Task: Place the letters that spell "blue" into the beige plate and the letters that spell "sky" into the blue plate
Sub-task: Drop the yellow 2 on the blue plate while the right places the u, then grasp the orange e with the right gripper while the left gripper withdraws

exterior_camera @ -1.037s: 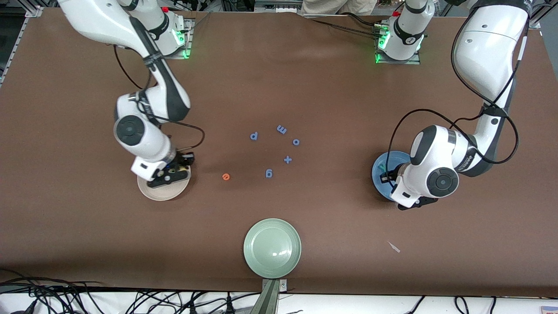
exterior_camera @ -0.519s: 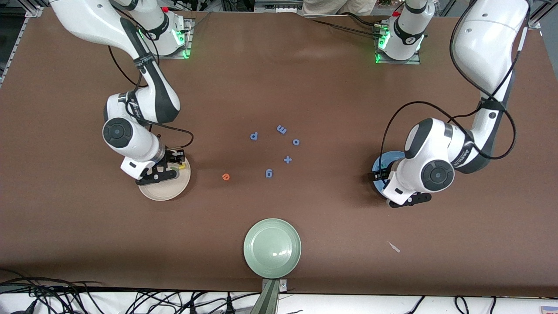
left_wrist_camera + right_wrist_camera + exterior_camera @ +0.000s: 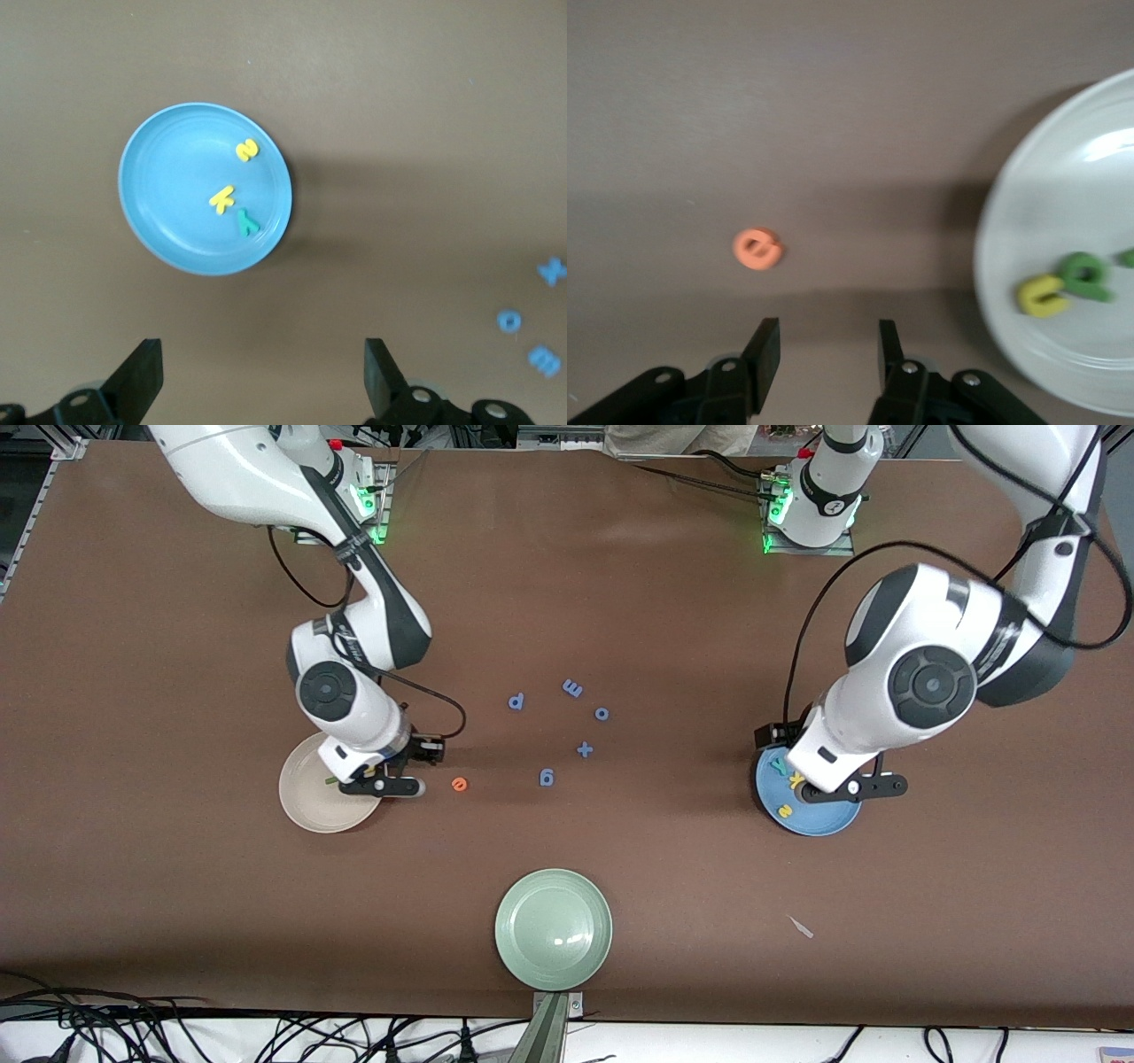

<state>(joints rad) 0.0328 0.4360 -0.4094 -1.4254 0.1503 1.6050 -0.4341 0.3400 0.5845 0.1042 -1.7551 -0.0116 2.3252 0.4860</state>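
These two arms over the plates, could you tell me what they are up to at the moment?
They sort letters. The blue plate holds s, k and y, with the left gripper open and empty above it. The beige plate holds the yellow u and green pieces. The orange e lies on the table beside it; the right gripper, open and empty, hangs near it.

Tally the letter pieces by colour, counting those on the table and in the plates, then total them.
Blue pieces: 5
Yellow pieces: 3
Green pieces: 2
Teal piece: 1
Orange piece: 1
Total: 12
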